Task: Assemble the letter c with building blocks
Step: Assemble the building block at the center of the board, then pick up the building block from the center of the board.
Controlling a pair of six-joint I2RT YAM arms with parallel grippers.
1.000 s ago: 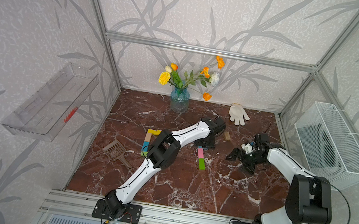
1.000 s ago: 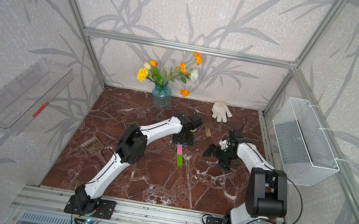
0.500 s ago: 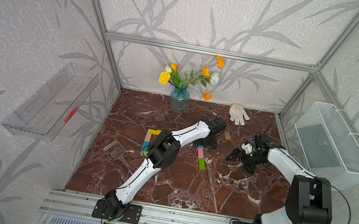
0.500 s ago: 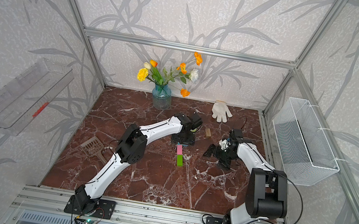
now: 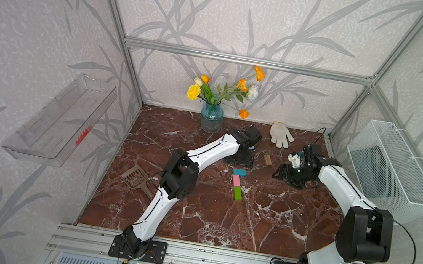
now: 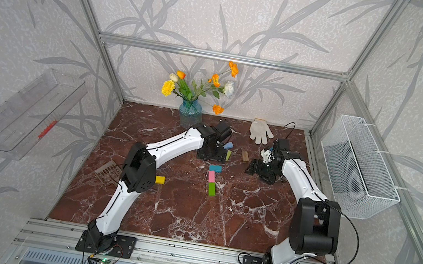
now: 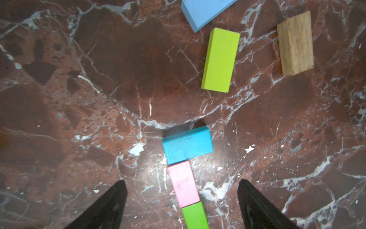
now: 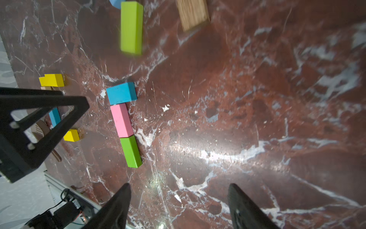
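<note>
Red-brown marble makes up the worktop [image 5: 218, 221]. Near its middle, three building blocks [image 8: 121, 121] lie touching each other. A teal block [image 5: 239, 172] lies across the far end of a pink block [image 5: 236, 180]. A green block [image 5: 237, 193] carries the line on from the pink one's near end. The teal one sticks out toward the robot's right. So the letter c [image 6: 211, 176] is only part made: one long side and one corner.

More blocks lie loose farther back. A lime block [image 7: 220, 60], a light blue block [image 7: 204, 11] and a tan block [image 7: 295, 43] sit near each other but do not touch. A yellow block [image 6: 160, 179] lies beside the left arm's elbow, well apart from the line.

The left claw [image 7: 181, 180] hangs over the worktop close to the teal block. Its two black fingers are spread wide, and it has hold of nothing. The right claw [image 8: 179, 184] is low over bare marble on the right of the line. Its fingers are apart too, with nothing between them.

At the back stand a vase [image 5: 210, 121] of flowers and a white glove [image 5: 281, 134].
</note>
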